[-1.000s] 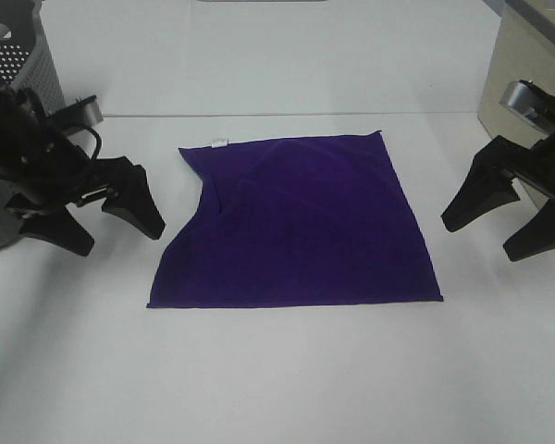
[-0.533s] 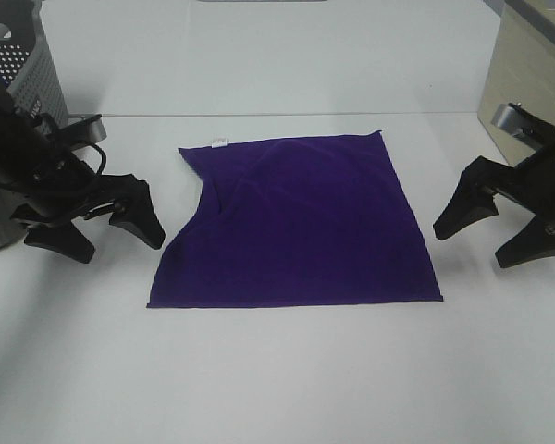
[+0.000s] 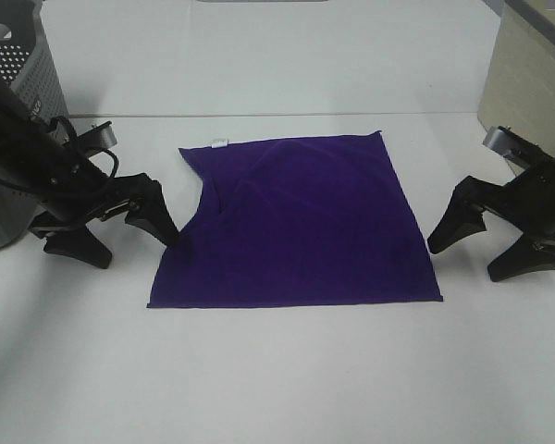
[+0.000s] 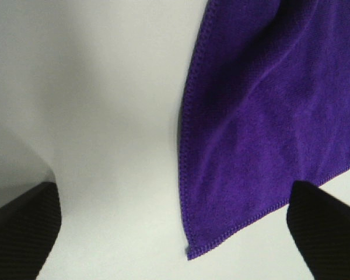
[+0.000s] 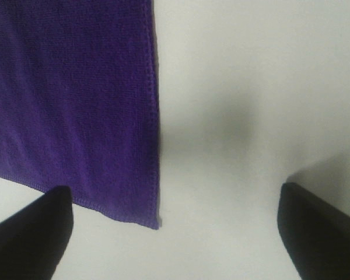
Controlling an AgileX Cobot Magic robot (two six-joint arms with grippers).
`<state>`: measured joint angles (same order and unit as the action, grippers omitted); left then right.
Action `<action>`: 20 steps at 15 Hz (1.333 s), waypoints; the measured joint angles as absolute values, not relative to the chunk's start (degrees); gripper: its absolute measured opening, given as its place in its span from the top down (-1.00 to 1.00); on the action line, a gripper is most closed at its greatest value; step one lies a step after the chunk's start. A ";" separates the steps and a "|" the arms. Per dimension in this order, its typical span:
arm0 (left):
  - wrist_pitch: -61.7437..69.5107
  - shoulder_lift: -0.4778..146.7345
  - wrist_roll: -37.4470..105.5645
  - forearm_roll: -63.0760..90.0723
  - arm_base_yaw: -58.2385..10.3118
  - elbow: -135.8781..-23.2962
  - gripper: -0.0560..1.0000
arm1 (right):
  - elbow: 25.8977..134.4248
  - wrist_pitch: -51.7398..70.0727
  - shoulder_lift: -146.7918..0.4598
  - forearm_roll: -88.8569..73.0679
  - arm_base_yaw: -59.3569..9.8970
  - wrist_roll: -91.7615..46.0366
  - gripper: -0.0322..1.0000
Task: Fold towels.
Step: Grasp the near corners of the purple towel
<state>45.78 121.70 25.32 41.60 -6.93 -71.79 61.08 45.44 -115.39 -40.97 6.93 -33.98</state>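
A deep purple towel [image 3: 296, 222] lies spread flat on the white table, with a small white tag [image 3: 219, 143] at its far left corner and a shallow crease near its left edge. My left gripper [image 3: 134, 248] is open and low at the towel's left edge, one finger touching or just over the hem. The left wrist view shows the towel's near left corner [image 4: 262, 116] between the open fingers [image 4: 23, 233]. My right gripper [image 3: 465, 261] is open and low beside the towel's right edge. The right wrist view shows the near right corner [image 5: 76, 87] between the fingers [image 5: 321, 233].
A grey perforated bin [image 3: 18, 65] stands at the far left behind the left arm. A beige box [image 3: 527, 74] stands at the far right. White table surface [image 3: 287, 370] runs in front of the towel.
Both arms have come down and inward toward the towel's side edges. The left gripper now reaches the left hem. The towel has not moved.
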 joint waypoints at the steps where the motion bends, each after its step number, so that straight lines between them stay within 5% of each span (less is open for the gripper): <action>1: 45.89 121.70 25.32 41.83 -6.93 -71.85 -0.98 | 61.19 45.55 -115.51 -41.02 6.93 -33.92 -0.86; 9: 44.75 122.61 21.03 41.71 -15.41 -72.77 -0.71 | 62.05 44.23 -117.97 -42.46 -2.69 -30.19 -0.64; 12: 46.81 126.39 14.32 39.94 -19.31 -77.58 -0.25 | 62.05 42.86 -118.72 -42.46 -6.65 -28.48 -0.17; 15: 48.99 128.92 11.34 35.81 -20.97 -81.02 0.75 | 61.99 42.74 -119.35 -42.00 -6.65 -27.50 0.36; 17: 49.16 129.20 11.86 35.35 -21.20 -81.47 0.88 | 61.94 43.20 -119.86 -41.25 -6.65 -27.50 0.85; 20: 51.80 129.09 13.98 33.17 -21.49 -81.93 0.88 | 61.88 45.89 -119.92 -41.20 -6.70 -27.50 0.89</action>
<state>51.80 129.09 13.98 33.17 -21.49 -81.93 61.88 45.89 -119.92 -41.20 -6.70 -27.50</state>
